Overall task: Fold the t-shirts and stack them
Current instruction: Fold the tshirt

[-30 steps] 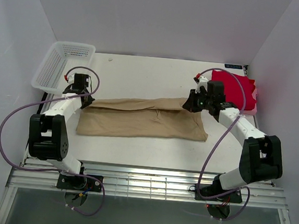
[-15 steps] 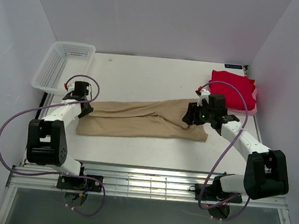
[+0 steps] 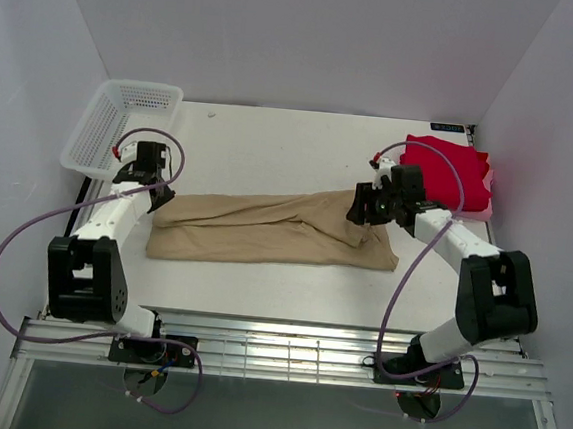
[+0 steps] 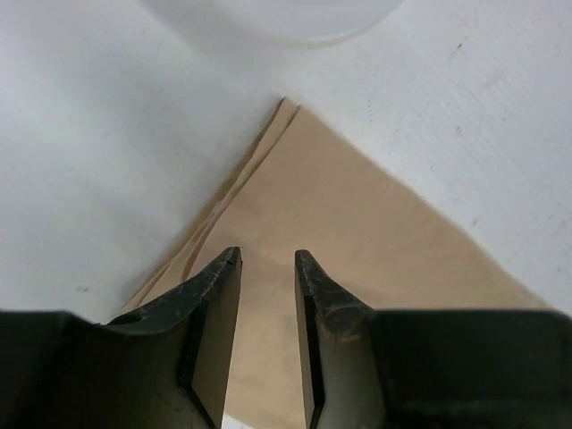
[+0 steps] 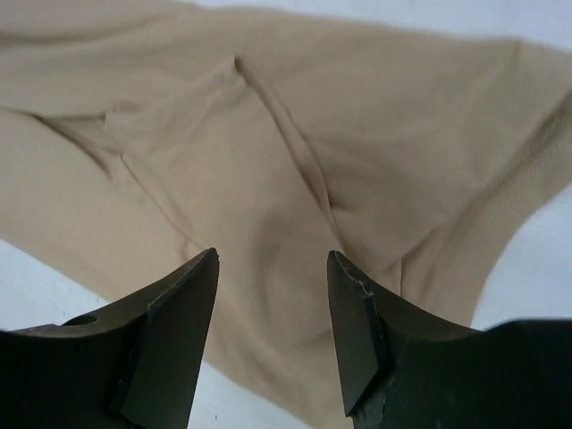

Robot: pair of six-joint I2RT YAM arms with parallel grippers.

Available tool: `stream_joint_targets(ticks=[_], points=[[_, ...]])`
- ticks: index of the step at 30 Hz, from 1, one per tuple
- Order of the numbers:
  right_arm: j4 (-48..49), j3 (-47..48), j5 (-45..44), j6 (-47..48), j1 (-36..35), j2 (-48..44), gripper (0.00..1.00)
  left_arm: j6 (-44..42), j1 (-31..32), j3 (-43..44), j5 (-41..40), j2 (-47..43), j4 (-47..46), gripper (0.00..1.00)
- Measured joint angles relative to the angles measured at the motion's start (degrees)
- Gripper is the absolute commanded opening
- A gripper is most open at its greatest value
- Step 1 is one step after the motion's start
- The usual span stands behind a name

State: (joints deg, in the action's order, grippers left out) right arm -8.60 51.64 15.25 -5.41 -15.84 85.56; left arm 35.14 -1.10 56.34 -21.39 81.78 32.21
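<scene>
The tan t-shirt is seen folded long across the table. The left gripper is spread, empty, over its left corner. The right gripper is spread above its right end. The red t-shirt is folded far right.

No legible text or labels

A white plastic mesh basket sits at the far left corner of the white worktop, its long side running along the left edge and its near end reaching over that edge. A small dark speck marks the worktop close to the far edge. A narrow dark label lies at the far right corner. A slatted metal rail runs along the near edge. Plain white walls close in the left, far and right sides.
</scene>
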Motion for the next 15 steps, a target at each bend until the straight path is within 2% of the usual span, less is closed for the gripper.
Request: stream_joint_targets(ticks=[7, 15], points=[[2.3, 14.9, 2.6, -0.6, 0.0, 15.7, 0.57, 0.5, 0.0, 6.8, 1.8, 13.9, -0.8, 0.41], [2.3, 24.9, 6.3, -1.2, -0.4, 26.6, 0.57, 0.9, 0.0, 9.2, 3.3, 17.7, -0.1, 0.41]])
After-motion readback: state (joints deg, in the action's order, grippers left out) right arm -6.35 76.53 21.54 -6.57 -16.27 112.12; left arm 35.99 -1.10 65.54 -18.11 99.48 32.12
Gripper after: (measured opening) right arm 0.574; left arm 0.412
